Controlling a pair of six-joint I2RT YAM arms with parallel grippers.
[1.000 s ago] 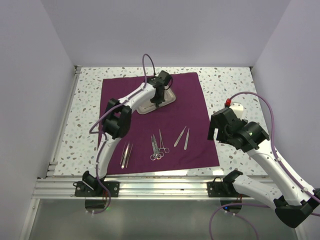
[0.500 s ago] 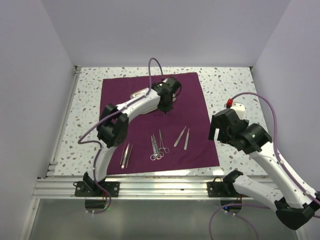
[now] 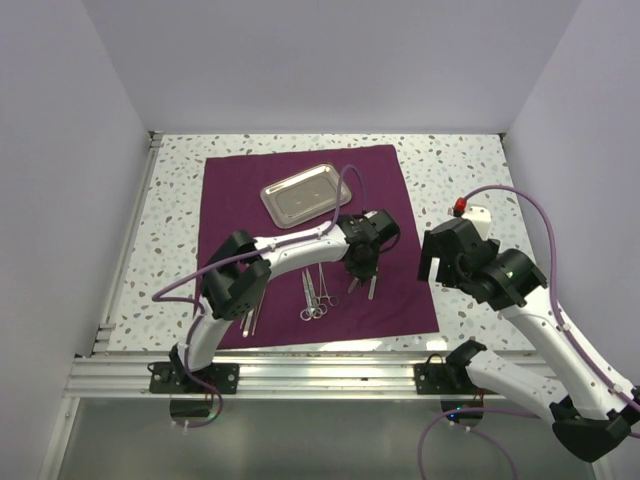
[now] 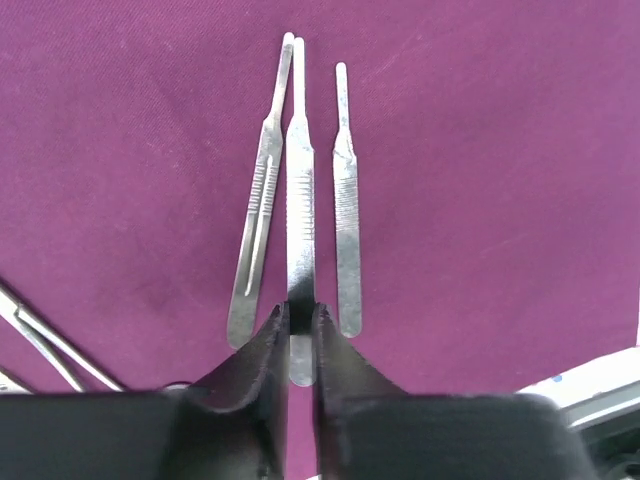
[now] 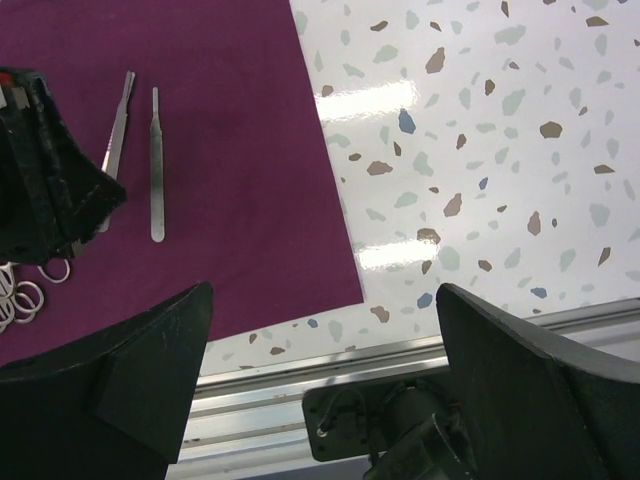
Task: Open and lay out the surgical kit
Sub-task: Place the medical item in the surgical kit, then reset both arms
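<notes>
The surgical kit's dark purple cloth (image 3: pixel 230 190) lies spread flat on the speckled table. The shiny steel tray (image 3: pixel 304 194) rests on its far middle. Ring-handled scissors (image 3: pixel 313 295) and a pair of tweezers (image 3: pixel 250 312) lie along the near part. In the left wrist view three slim steel instruments lie side by side: a slotted handle (image 4: pixel 262 200), a flat handle (image 4: pixel 300 200) and another handle (image 4: pixel 346 220). My left gripper (image 4: pixel 300 312) hangs right over the middle one, jaws a narrow slit apart; contact is unclear. My right gripper (image 5: pixel 322 290) stands wide open and holds nothing, above the cloth's near right corner (image 5: pixel 335 270).
An aluminium rail (image 3: pixel 300 375) runs along the table's near edge. A small white block with a red top (image 3: pixel 458 206) sits on my right arm. White walls close in the table on the left, back and right.
My left gripper has left the tray and swung right and nearer, down to the instruments at the cloth's right side. The tray, earlier half hidden by the arm, shows fully. The right arm barely moved.
</notes>
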